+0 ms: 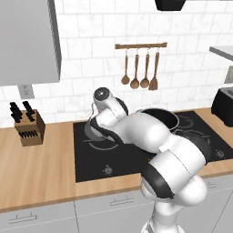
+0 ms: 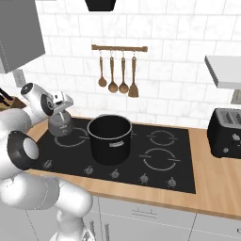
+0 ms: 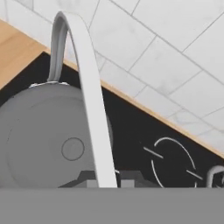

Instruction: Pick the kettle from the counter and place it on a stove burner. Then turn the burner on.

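The dark-grey kettle is at the back-left stove burner of the black cooktop. I cannot tell whether it rests on the glass or hangs just above it. My gripper is shut on its thin arched handle. In the hand view the knobbed lid lies below the handle and the fingertips flank the handle. No burner glows red. The wood counter runs on both sides of the cooktop.
A big black pot stands mid-cooktop, close to the kettle's right. Silver knobs line the cooktop's front edge. A black toaster sits at the right and a knife block at the left. Wooden utensils hang on the wall.
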